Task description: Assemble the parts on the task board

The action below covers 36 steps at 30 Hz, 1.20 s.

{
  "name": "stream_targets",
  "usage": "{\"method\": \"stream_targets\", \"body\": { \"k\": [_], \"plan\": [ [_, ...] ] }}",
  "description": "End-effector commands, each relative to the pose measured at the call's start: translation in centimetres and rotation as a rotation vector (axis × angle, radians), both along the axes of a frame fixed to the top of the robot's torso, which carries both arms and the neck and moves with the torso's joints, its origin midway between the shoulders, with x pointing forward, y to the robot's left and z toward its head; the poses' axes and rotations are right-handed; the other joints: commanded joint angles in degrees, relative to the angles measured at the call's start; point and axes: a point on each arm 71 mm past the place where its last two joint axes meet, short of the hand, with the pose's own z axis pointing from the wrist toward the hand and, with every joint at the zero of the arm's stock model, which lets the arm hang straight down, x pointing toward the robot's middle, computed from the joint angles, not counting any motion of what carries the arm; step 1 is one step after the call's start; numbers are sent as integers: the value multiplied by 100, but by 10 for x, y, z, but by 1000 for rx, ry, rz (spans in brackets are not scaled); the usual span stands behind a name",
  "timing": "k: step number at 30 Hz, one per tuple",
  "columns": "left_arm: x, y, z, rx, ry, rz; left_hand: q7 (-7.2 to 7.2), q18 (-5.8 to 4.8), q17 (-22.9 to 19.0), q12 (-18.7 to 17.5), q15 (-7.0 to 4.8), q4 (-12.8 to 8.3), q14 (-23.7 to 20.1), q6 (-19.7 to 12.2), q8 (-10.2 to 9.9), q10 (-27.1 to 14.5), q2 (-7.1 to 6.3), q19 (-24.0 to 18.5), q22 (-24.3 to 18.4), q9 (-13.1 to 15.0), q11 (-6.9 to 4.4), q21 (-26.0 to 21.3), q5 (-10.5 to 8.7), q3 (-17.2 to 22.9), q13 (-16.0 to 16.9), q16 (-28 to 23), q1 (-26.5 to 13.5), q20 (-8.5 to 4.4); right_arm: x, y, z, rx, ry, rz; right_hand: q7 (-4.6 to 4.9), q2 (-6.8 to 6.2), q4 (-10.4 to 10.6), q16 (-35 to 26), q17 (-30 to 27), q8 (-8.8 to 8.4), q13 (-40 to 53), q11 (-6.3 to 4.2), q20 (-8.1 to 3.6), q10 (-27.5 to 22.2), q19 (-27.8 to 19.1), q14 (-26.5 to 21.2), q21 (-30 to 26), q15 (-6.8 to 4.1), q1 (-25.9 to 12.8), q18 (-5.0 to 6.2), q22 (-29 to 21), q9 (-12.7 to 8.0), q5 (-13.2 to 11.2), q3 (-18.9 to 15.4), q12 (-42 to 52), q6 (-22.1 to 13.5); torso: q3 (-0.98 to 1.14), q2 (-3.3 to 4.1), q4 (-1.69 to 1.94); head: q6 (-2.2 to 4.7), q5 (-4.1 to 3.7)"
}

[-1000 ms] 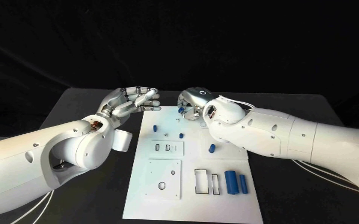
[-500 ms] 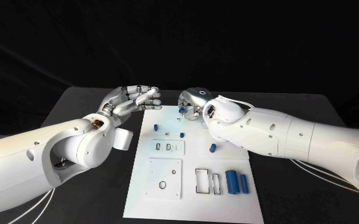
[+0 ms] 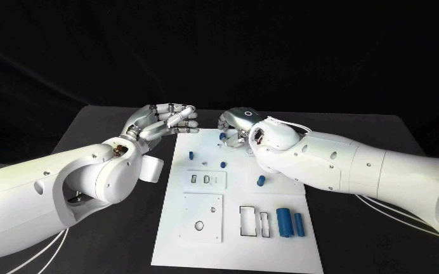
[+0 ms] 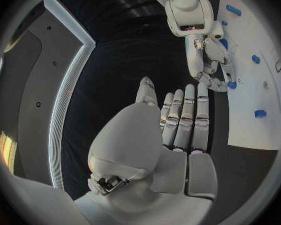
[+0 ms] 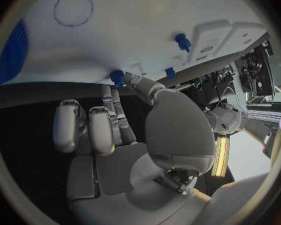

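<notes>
Head view, read near to far. Nearest me, at about five o'clock on the task board (image 3: 183, 248), I see two blue cylinders (image 3: 289, 222) lying side by side, just beside two narrow rectangular slots (image 3: 254, 221); to their nine o'clock sits a raised white panel (image 3: 202, 217) bearing an oval hole. Toward the board's middle, a small blue piece (image 3: 260, 181) lies close under my right arm (image 3: 339, 169); at its nine o'clock, a smaller panel (image 3: 205, 179) carries two little slots. Farther on, two blue pegs (image 3: 191, 156) (image 3: 222, 164) stand on the board. At the far edge, my right hand (image 3: 240, 128) is down on the board's twelve o'clock corner; its fingers are opening and hold nothing, with a small blue part (image 5: 117, 77) just beside them on the white surface, as the right wrist view shows. At its nine o'clock, my left hand (image 3: 165, 122) hovers just off the board's far left corner above the black table (image 3: 101, 128); its fingers lie straight and pressed side by side, holding nothing.
</notes>
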Motion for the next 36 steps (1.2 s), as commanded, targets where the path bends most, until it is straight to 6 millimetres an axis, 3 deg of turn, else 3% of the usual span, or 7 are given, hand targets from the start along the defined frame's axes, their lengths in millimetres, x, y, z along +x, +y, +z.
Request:
{"method": "stream_targets", "body": {
  "k": [1,11,21,23,24,28,36],
  "plan": [
    [0,-1,2,-4,-9,-13,141,33,10,-16,-5,-3,-34,-29,-27,-38,55,-30,-2,5,9,15,-17,-41,-6,-34,-4,9,-3,-2,1,-1,-2,21,-12,-19,19,-27,-96,-91,-24,8,20,-171,-101,25,-99,21,59,78,-108,-56,30,-414,36,-105,2,-8,-11,-1,12],
    [2,4,1,2,-8,0,145,33,20,-21,-3,-2,-42,-39,-30,-47,56,-35,-2,12,10,16,-41,-58,-5,-40,-8,11,-21,-48,17,75,13,-16,-49,134,93,52,-46,-95,44,-48,-17,46,22,63,-48,-30,234,50,28,-122,162,-846,291,82,23,-42,-86,22,37],
    [4,8,0,4,-6,6,146,33,25,-22,-3,-1,-45,-40,-30,-49,57,-36,-2,16,9,16,-53,-66,-4,-43,-10,12,-27,-121,32,182,183,-181,-184,-58,362,225,254,-212,925,-286,-215,1101,328,189,196,-255,14,-43,413,-66,-137,-1336,1499,-132,46,-97,-188,48,6],
    [4,8,0,3,-5,6,148,34,34,-23,-2,7,-48,-42,-29,-51,62,-40,-3,24,9,17,-68,-83,-3,-46,-24,13,-26,-130,31,187,217,-210,-222,111,594,325,434,-44,1946,-322,-272,816,399,234,255,-269,250,-54,521,77,-50,-2170,2672,-329,53,-99,-195,43,9],
    [4,8,0,2,-5,5,148,34,39,-23,-1,12,-51,-43,-28,-52,65,-43,-3,29,9,17,-79,-95,-2,-49,-34,14,-26,-134,30,187,227,-220,-201,208,1021,561,952,260,3115,-266,-227,128,506,326,345,-287,598,-100,678,199,-43,-2676,4003,-555,57,-102,-198,42,16],
    [5,8,0,1,-5,4,148,34,40,-23,-1,12,-52,-43,-28,-53,65,-44,-3,29,9,17,-80,-97,-1,-50,-35,14,-23,-143,28,177,254,-248,-172,122,1397,903,1868,536,5284,-287,-216,1019,671,500,498,-224,880,-152,908,253,111,-2785,6365,-701,69,-102,-189,37,11],
    [6,7,-1,0,-3,3,148,34,40,-23,-1,12,-52,-43,-28,-53,65,-44,-3,29,9,17,-80,-97,-1,-50,-35,14,-17,-138,23,181,277,-256,-145,110,1585,1030,2284,691,5975,-267,-181,1358,802,584,628,-191,1066,-199,1091,247,236,-2721,7093,-786,59,-93,-164,11,10]
  ]
}}
